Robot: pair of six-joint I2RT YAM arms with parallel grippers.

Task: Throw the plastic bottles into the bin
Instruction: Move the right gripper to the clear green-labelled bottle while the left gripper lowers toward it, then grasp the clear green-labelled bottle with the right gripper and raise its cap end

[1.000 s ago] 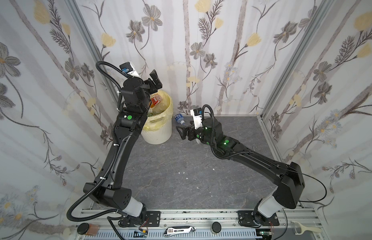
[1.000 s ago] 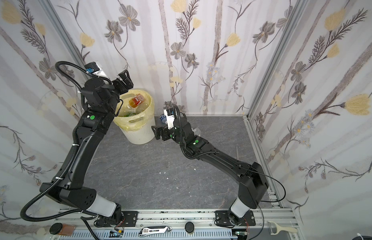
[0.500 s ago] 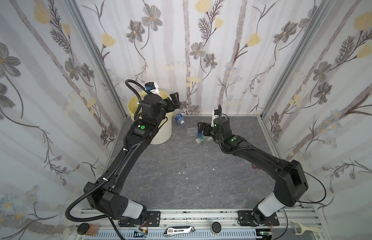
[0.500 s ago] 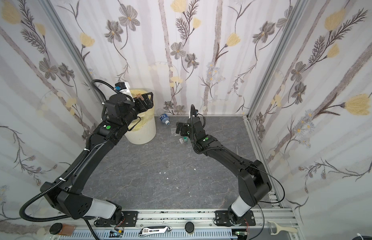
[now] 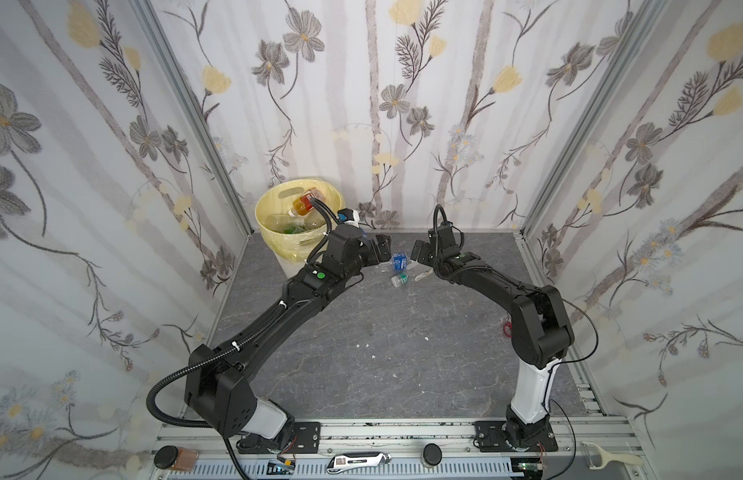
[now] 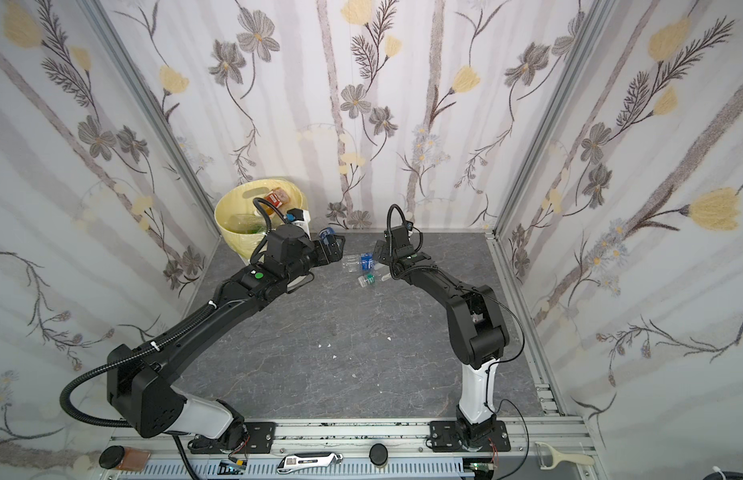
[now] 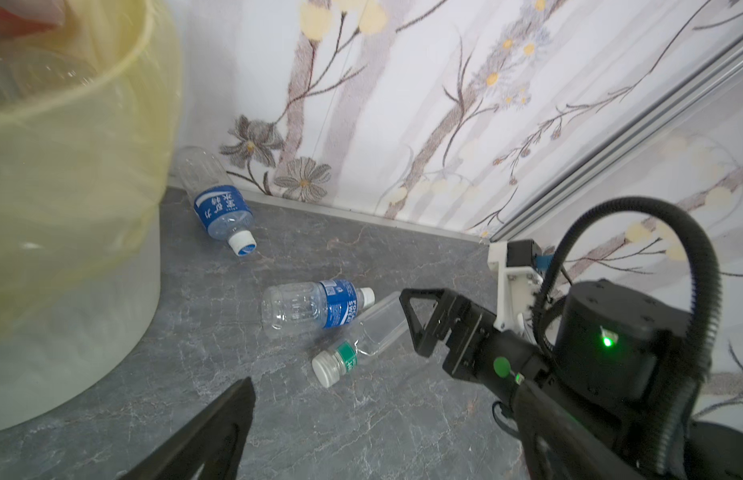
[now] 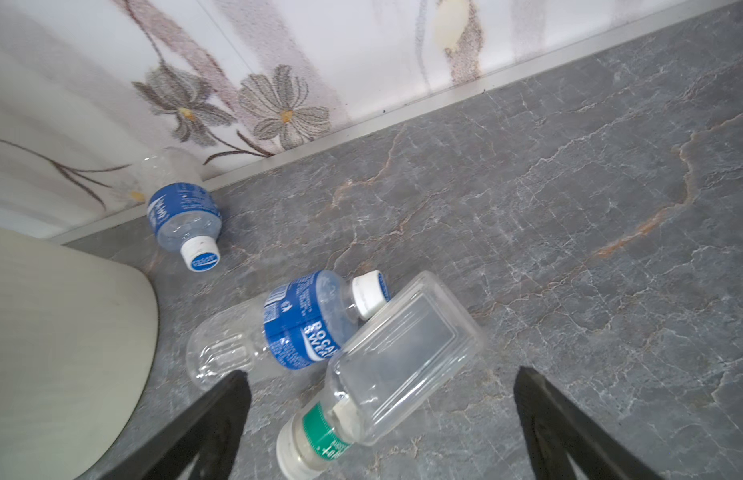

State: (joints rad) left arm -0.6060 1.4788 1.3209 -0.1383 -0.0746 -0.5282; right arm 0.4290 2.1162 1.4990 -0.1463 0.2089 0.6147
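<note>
Three plastic bottles lie on the grey floor right of the bin (image 5: 278, 195). A blue-labelled one (image 8: 303, 320) touches a clear one with a green neck band (image 8: 403, 357). That clear bottle lies between the open fingers of my right gripper (image 8: 382, 424), not pinched. A second blue-labelled bottle (image 7: 222, 208) rests against the back wall by the bin (image 7: 70, 166). My left gripper (image 5: 382, 249) hangs open and empty just left of the pair, both fingers (image 7: 220, 428) showing. The right gripper (image 5: 419, 253) faces it. An orange-red labelled bottle (image 5: 305, 203) and others lie in the bin.
Flowered walls close in the back and both sides. A red scrap (image 5: 507, 328) lies by the right arm's elbow, and white crumbs dot the mid floor. A utility knife (image 5: 357, 461) and a peeler (image 5: 606, 457) rest on the front rail.
My left gripper has swung down from above the bin to the floor right of it. The right gripper has drawn back rightward from beside the bin. Both stayed open.
</note>
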